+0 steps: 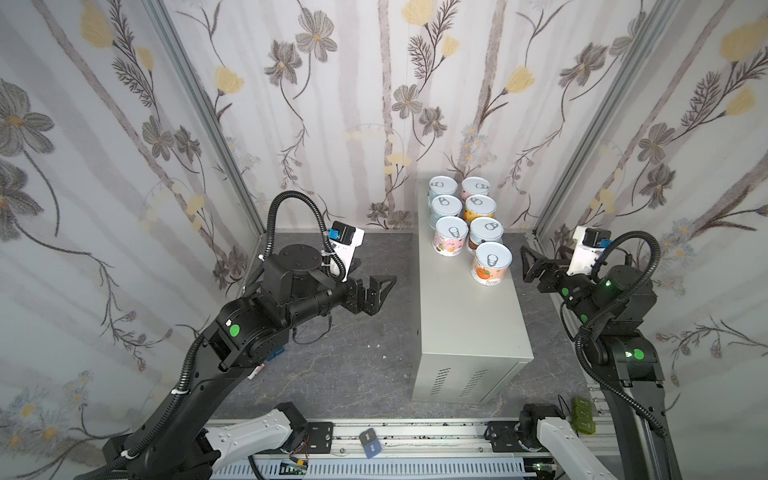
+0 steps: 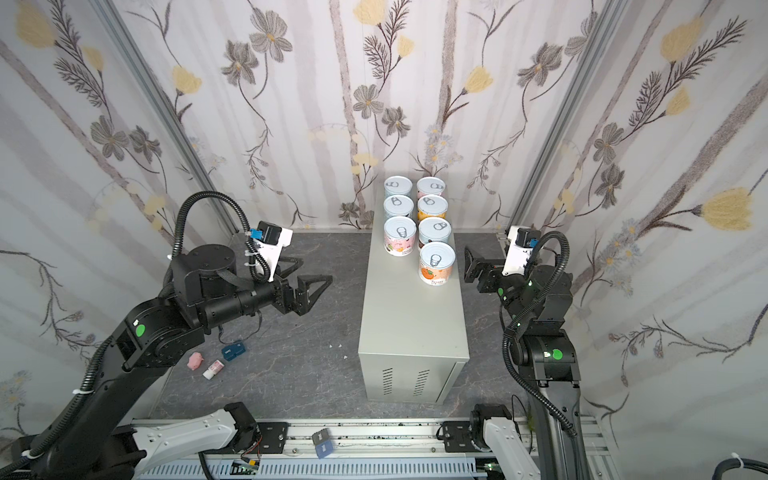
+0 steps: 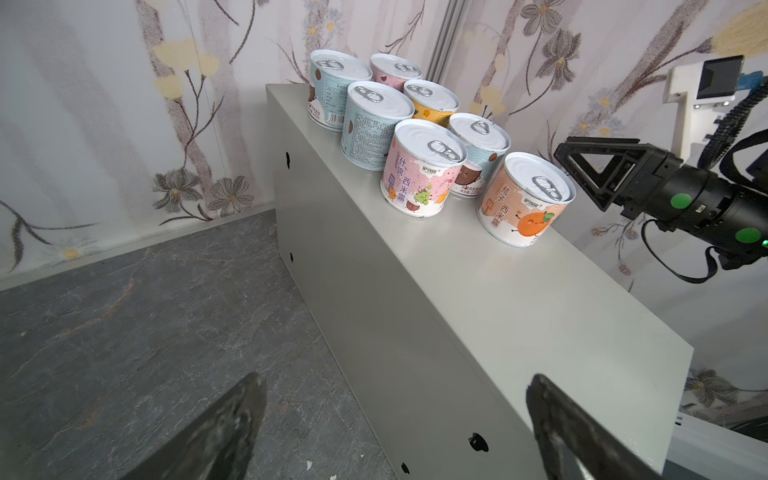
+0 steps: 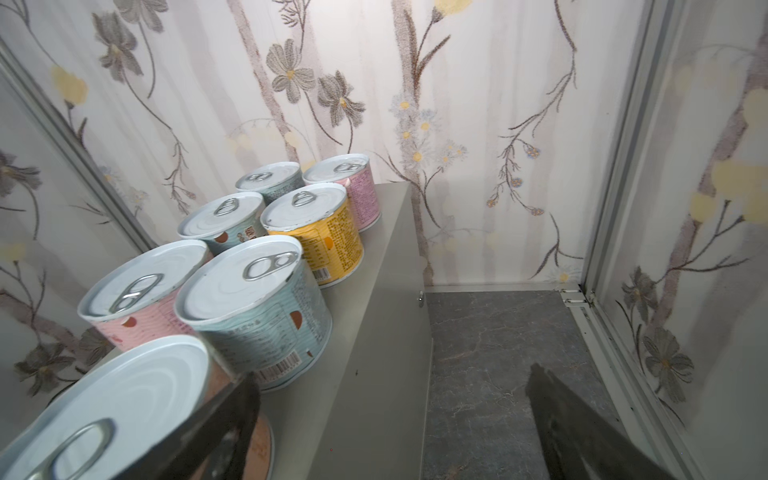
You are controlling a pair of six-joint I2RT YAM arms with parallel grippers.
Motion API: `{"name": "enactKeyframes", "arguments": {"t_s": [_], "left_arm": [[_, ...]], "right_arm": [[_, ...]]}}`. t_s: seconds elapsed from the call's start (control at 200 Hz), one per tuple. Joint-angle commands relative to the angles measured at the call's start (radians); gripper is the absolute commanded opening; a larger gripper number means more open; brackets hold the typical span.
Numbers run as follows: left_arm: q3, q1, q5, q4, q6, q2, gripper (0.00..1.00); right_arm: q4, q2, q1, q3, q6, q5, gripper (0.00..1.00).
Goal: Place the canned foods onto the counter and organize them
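Found both sets of jaws spread wide, gripping nothing. Logged the left gripper (image 1: 375, 276) above the floor (image 1: 353, 332), apart from the counter (image 1: 469, 320); the right gripper (image 1: 542, 254) higher than the counter top, just beside the orange can (image 1: 491, 262), not touching. Counted seven cans (image 1: 485, 230) upright on the counter's far end: two close rows, three and four, with the orange can at the near end of the longer row.
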Motion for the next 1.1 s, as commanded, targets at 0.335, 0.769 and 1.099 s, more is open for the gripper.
{"name": "enactKeyframes", "arguments": {"t_s": [0.335,0.769,1.099], "left_arm": [[-0.189,0.094,-0.393,-0.023,-0.049,-0.063,1.0],[-0.958,0.464,-0.575,0.553,0.018,-0.154,1.0],[-1.196,0.49,-0.77,1.006,0.086,0.05,1.0]], "right_arm": [[0.2,0.063,-0.075,-0.207,0.057,0.283,1.0],[0.787,0.257,-0.043,-0.718,0.036,0.386,1.0],[1.131,0.346,0.026,-0.832,-0.054,0.48,1.0]]}}
